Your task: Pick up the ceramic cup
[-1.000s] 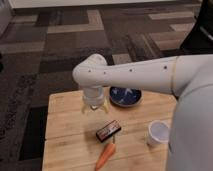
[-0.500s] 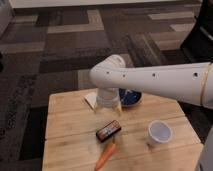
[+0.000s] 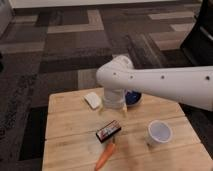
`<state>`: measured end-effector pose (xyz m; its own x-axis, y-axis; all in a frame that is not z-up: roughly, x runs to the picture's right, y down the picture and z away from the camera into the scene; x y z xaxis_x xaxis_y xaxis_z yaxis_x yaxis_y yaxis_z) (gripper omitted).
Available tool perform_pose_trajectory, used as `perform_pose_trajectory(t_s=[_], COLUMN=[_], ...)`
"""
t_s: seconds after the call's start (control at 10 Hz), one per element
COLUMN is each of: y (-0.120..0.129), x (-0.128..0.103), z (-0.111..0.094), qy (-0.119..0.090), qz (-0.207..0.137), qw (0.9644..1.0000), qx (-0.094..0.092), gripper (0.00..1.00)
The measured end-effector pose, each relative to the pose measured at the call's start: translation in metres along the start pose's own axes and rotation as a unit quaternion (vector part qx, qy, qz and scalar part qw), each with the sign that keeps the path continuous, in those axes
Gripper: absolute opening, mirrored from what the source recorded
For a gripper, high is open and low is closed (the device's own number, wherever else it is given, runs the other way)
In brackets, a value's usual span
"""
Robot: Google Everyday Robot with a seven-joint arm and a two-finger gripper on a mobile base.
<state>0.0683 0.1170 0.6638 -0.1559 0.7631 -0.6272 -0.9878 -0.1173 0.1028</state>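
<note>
The ceramic cup [image 3: 159, 133] is small, white and round with a pale inside. It stands upright on the wooden table [image 3: 65, 130] at the front right. My gripper [image 3: 113, 112] hangs below the thick white arm [image 3: 165, 85] over the table's middle back, left of the cup and well apart from it. Its two pale fingers stand apart with nothing between them. The dark blue bowl [image 3: 134, 97] is mostly hidden behind the arm.
A white block [image 3: 92, 100] lies at the back left of the table. A dark snack packet [image 3: 108, 131] lies in the middle and an orange carrot [image 3: 105, 156] near the front edge. Patterned carpet surrounds the table.
The arm has swung so its wrist and gripper moved right and toward the table's middle, now covering most of the blue bowl. The cup and other objects have not moved.
</note>
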Motion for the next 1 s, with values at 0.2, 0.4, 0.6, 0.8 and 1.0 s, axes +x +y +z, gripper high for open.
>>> perform_pose_trajectory(t_s=[0.2, 0.4, 0.6, 0.8, 1.0], y=[-0.047, -0.101, -0.104, -0.104, -0.104], x=[0.004, 0.015, 0.016, 0.016, 0.016], z=[0.002, -0.008, -0.008, -0.008, -0.007], qy=[-0.004, -0.010, -0.009, -0.010, -0.008], qz=[0.015, 0.033, 0.035, 0.034, 0.034], qw=[0.9999, 0.9991, 0.9990, 0.9990, 0.9990], qx=[0.006, 0.026, 0.027, 0.027, 0.027], gripper=[0.65, 0.65, 0.65, 0.65, 0.65])
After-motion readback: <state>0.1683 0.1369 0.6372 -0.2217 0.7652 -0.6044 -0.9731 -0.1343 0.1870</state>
